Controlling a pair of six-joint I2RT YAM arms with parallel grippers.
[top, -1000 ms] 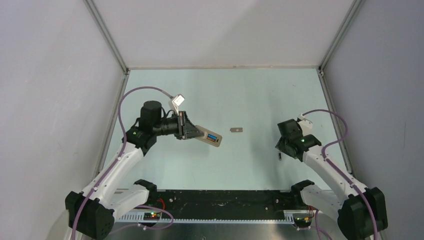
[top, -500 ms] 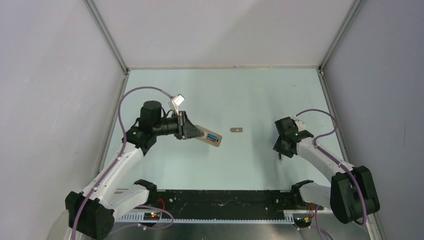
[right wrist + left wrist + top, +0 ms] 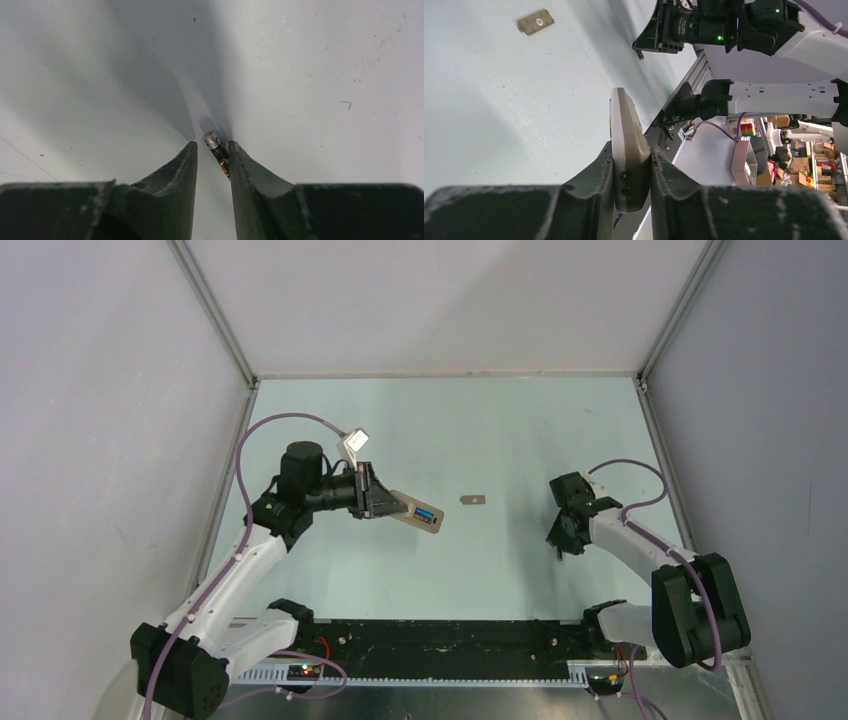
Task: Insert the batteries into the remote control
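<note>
Right claw (image 3: 212,146) narrowly open, straddling dark battery (image 3: 218,150)

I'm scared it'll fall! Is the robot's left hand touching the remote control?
Touching. The left wrist view shows the left hand squeezing the remote control, a finger pressed flat against each side.

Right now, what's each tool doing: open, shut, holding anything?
Left tool: shut on the remote control.
Right tool: open, jaws either side of the dark battery, not clamped on it.
</note>
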